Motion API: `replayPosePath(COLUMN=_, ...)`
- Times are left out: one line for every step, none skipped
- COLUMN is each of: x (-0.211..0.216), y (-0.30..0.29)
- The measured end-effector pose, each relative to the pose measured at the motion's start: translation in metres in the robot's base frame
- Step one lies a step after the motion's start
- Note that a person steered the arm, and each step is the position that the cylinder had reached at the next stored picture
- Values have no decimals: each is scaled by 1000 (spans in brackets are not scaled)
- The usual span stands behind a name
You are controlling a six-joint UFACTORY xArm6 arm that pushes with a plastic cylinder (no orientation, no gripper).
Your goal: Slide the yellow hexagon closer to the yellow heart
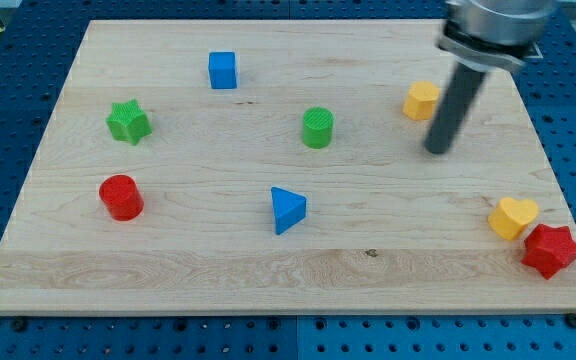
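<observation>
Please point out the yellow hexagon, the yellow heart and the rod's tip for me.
yellow hexagon (420, 100): camera view, its top face.
yellow heart (513, 215): camera view, its top face.
my tip (436, 150): camera view, the rod's very end.

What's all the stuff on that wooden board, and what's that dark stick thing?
Wooden board: one, pale wood, fills most of the view.
Blue cube: one, near the top, left of centre.
Green star: one, left side.
Red cylinder: one, lower left.
Green cylinder: one, centre.
Blue triangle: one, below centre.
Yellow hexagon: one, upper right.
Yellow heart: one, lower right.
Red star: one, touching the heart's lower right.
My tip: one dark rod, just below-right of the hexagon.
</observation>
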State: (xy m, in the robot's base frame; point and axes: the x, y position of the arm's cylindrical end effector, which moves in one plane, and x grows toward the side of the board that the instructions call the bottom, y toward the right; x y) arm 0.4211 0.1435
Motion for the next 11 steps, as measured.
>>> replayPosePath(x=-40, y=-56)
replayPosePath(x=-78, y=-34)
replayPosePath(x=-73, y=1)
replayPosePath(x=-68, y=23)
replayPosePath(x=-53, y=33)
replayPosePath(x=-39, y=46)
replayPosePath(x=-26, y=70)
replayPosePath(x=-20, y=91)
replayPosePath(x=-23, y=107)
replayPosePath(x=-19, y=109)
replayPosePath(x=-1, y=96)
